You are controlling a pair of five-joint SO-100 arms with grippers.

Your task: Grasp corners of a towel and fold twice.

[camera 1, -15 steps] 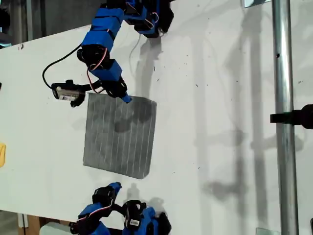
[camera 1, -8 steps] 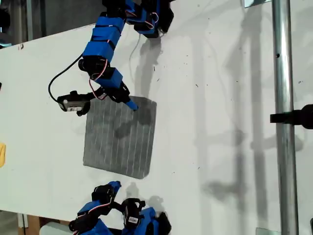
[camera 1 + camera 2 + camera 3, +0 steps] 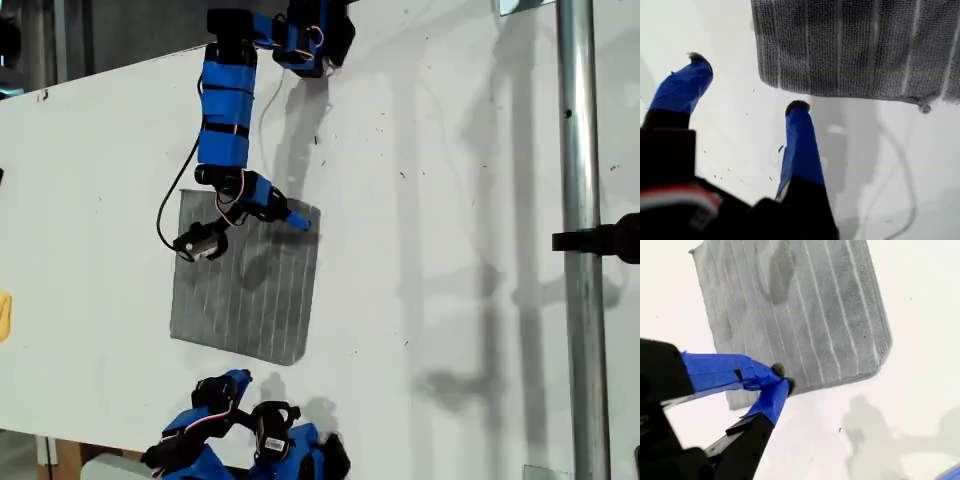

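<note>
White flat table top [image 3: 450, 200] fills the exterior view, with an upright shiny metal pole [image 3: 578, 250] at the exterior view's right. The grey thin striped towel [image 3: 245, 300] lies flat and unfolded on the table, left of centre in the exterior view, all four corners down. One blue arm reaches in from the exterior view's top edge. Its tip, my first gripper [image 3: 298, 219], sits by the towel's upper right corner as that view shows it. In the first wrist view my first gripper [image 3: 748, 82] has its blue-taped fingers [image 3: 799, 145] spread wide apart with nothing between them. They hang over bare table just short of the towel's [image 3: 855, 45] edge, and one rounded corner [image 3: 765, 77] shows between the tips. A small grey thread nub [image 3: 925, 107] sticks out of that edge. The other blue arm is bunched at the exterior view's bottom edge. My second gripper [image 3: 232, 381] is near the towel's lower edge but apart from it. In the second wrist view my second gripper [image 3: 782, 379] has its tips pressed together, holding nothing, and the whole towel [image 3: 805, 315] lies beyond them.
</note>
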